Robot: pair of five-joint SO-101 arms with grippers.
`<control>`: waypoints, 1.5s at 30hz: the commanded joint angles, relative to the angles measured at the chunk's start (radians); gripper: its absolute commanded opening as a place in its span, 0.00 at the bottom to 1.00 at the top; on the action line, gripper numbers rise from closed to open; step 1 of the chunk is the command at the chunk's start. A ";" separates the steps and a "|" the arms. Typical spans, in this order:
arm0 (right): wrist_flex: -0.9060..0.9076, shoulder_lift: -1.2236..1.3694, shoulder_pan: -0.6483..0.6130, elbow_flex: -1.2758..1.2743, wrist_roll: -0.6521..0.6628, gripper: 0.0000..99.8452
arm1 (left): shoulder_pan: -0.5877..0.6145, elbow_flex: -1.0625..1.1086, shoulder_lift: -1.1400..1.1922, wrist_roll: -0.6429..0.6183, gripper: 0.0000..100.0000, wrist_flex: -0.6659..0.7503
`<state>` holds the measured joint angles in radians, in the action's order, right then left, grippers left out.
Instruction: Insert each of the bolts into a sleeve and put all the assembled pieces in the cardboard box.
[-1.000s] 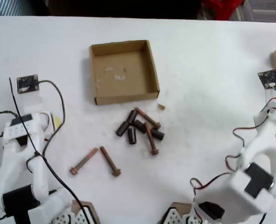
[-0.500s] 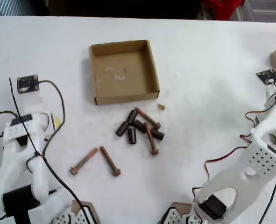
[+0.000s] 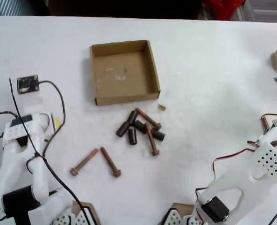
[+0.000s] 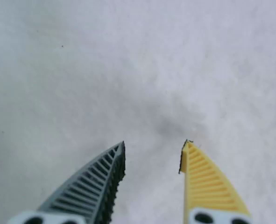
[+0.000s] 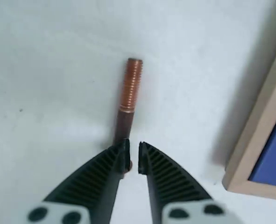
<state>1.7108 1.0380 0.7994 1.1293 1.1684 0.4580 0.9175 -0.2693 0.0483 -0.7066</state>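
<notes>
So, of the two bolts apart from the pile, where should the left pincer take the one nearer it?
Probably at mid-shank of that bolt, slightly toward its head, straight down with the left pincer closing across the shaft. It lies flat on the table, so only its sides offer a hold. Its tip nearly meets the other bolt, while the heads spread apart, leaving room.

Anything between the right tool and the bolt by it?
Nothing visible. The bolt lies on the bare table directly at the right tool. A wooden frame sits off to one side, apart from the bolt.
</notes>
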 commanded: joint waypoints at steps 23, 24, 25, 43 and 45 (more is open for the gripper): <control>0.044 -0.268 -0.018 -0.333 -0.221 0.08 | 0.004 -0.003 -0.041 0.011 0.22 0.020; 0.028 -0.288 -0.022 -0.362 -0.221 0.08 | 0.004 -0.003 -0.041 0.011 0.22 0.020; 0.007 -0.303 -0.031 -0.382 -0.226 0.08 | 0.004 -0.003 -0.041 0.011 0.22 0.020; -0.163 -0.236 -0.079 -0.434 -0.272 0.08 | 0.004 0.000 -0.041 0.012 0.22 0.037; -0.163 -0.228 -0.084 -0.440 -0.270 0.08 | 0.002 0.014 -0.041 0.012 0.22 0.061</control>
<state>1.5512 0.8247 0.7211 0.6813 0.9045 0.4580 0.9237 -0.2693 0.0529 -0.6974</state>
